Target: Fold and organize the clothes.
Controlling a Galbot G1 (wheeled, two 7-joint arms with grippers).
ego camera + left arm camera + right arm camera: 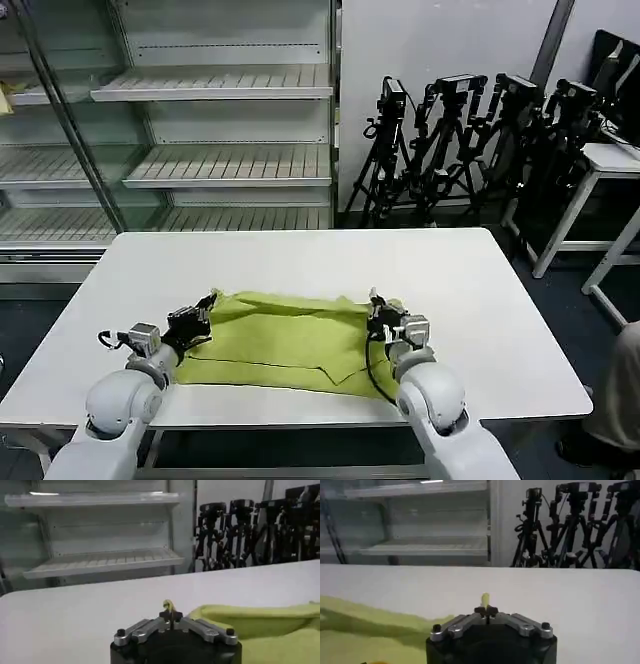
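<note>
Left hand (207, 305) and right hand (375, 301) each clamped on T-shirt (285, 345) edge; no lettering visible.

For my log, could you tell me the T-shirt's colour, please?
Plain lime yellow-green T-shirt; head view.

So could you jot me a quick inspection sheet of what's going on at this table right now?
Surface: white table, bare around the garment.
Job's things: lime-green T-shirt lying partly folded near the front edge, its far edge lifted at both corners.
Clutter: nothing seen.
Grippers: left gripper shut on the shirt's left far corner; right gripper shut on the right far corner. A sliver of green fabric pokes out between each pair of fingertips in the wrist views.
Cables: black cable looping along the right wrist.
Surroundings: empty glass-fronted shelving behind, tripods with cameras by the wall, another white table on the right.
</note>
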